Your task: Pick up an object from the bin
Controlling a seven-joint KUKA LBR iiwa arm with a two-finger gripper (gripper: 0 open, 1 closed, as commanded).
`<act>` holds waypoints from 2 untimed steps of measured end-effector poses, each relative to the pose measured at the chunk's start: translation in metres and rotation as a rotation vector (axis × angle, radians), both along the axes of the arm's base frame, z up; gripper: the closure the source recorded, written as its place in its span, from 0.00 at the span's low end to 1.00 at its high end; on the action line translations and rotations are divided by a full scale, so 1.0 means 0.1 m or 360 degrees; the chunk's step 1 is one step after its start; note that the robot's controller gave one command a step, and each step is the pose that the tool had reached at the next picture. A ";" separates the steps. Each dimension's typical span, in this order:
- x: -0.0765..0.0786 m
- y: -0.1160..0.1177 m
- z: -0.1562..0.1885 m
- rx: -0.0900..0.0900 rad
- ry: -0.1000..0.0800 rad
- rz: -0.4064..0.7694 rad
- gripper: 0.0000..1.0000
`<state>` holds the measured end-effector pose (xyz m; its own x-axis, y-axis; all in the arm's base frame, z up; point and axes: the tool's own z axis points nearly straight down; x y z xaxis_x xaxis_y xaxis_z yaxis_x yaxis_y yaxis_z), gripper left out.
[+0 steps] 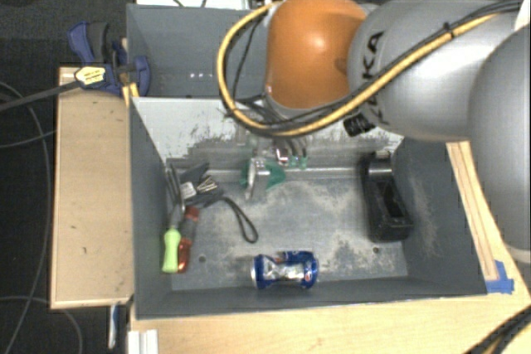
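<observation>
Hovering at the bin's (332, 215) twelve o'clock, the pincer (278, 160) hangs over a small teal plastic piece (255, 175), probably light, stiff and slippery; grip its narrow middle. Whether the pincer is clenched cannot be told.

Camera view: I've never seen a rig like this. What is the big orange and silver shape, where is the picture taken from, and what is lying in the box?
The camera looks down into a grey metal bin from above and a little to one side. The big silver shape is a robot arm reaching in from the right. The orange dome is a cover on its wrist, with cables looped round it.

The arm's gripper hangs under that dome, near the bin's back wall, beside a small teal-green thing. Whether it actually holds that thing cannot be told from here.

Elsewhere on the bin floor lie a crushed blue can at the front, a black blocky thing on the right, and on the left a green-handled tool next to a black cord.
</observation>
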<state>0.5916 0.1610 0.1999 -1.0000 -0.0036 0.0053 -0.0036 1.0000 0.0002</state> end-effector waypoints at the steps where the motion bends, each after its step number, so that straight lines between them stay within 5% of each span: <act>1: 0.02 -0.01 0.05 0.0002 -0.0014 -0.0010 0.00; 2: -0.08 0.44 -0.82 0.0004 -0.0010 0.0499 0.00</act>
<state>0.5837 0.2052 0.1178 -0.9501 -0.3118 -0.0014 -0.3118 0.9501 0.0018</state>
